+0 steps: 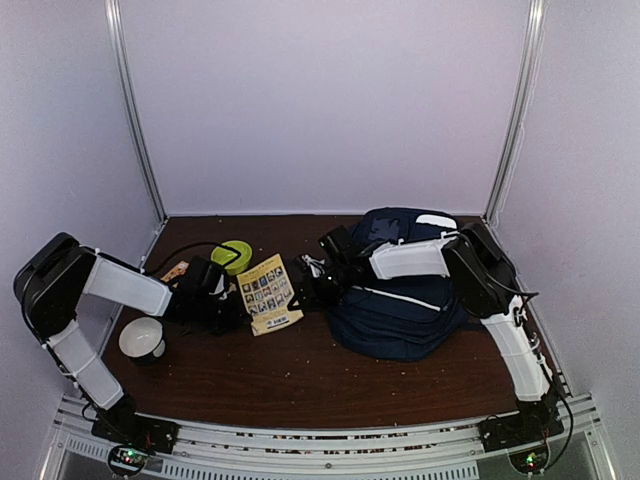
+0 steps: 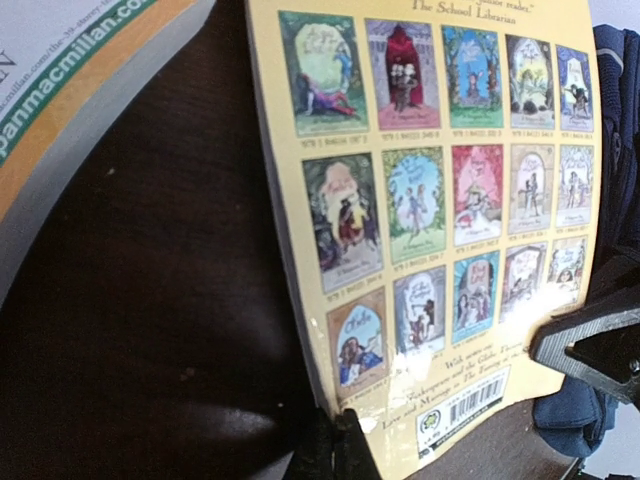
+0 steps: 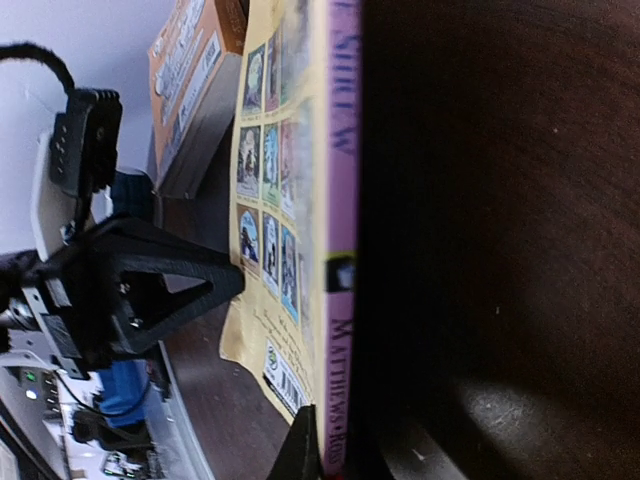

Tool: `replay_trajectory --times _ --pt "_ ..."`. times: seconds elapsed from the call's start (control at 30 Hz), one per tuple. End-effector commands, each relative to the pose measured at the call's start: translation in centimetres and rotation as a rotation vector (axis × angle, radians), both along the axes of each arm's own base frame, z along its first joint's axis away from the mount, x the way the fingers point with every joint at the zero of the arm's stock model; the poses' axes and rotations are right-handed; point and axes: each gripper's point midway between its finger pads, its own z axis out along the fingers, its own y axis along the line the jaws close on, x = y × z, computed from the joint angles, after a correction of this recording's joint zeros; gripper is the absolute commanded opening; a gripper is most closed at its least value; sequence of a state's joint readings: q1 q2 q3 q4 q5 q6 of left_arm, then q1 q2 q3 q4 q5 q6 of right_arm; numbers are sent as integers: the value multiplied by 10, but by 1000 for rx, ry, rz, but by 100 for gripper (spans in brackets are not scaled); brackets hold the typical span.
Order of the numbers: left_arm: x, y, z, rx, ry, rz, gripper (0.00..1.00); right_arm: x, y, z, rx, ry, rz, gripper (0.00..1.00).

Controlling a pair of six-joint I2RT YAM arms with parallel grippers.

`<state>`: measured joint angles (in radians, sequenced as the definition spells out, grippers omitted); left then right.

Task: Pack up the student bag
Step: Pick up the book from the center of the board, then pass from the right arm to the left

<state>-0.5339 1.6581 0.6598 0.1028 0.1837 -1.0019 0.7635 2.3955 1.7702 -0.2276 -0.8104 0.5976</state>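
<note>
left gripper (image 2: 335,445) closed at book (image 2: 440,200) edge; right gripper (image 3: 340,455) pinches spine (image 3: 342,150); student bag (image 1: 400,315) beside

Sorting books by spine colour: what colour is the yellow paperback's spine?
The paperback has a magenta-pink spine; right wrist view shows it best.

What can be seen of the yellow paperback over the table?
The yellow paperback is held tilted over the dark table, beside the student bag. Its cover shows rows of small book pictures and a barcode; its spine is pink-purple. The left gripper pinches one edge, the right gripper the spine.
</note>
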Motion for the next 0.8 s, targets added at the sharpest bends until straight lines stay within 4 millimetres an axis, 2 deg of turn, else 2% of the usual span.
replay_trajectory --times 0.0,0.13,0.27,0.37,0.43,0.5,0.53,0.67,0.77 --pt "-48 42 -36 220 160 -15 0 1 6 46 194 68 -33 1" --pt "-45 57 18 308 65 8 3 4 -10 81 235 37 -62 0" --pt "-31 66 105 463 -174 -38 21 9 -25 116 268 14 -91 0" --pt "-28 41 165 583 -461 -205 33 13 -36 131 276 20 -123 0" --pt "-35 16 197 705 -667 -325 44 11 -42 136 284 54 -139 0" --pt "-39 -1 212 774 -783 -388 54 7 -45 140 308 95 -145 0" --pt "-40 -9 216 781 -814 -411 56 6 -47 141 315 109 -151 0" --pt "-49 -58 237 803 -997 -543 59 1 -55 143 314 128 -173 0" --pt "-58 -99 238 833 -1078 -686 59 1 -58 151 345 144 -194 0"
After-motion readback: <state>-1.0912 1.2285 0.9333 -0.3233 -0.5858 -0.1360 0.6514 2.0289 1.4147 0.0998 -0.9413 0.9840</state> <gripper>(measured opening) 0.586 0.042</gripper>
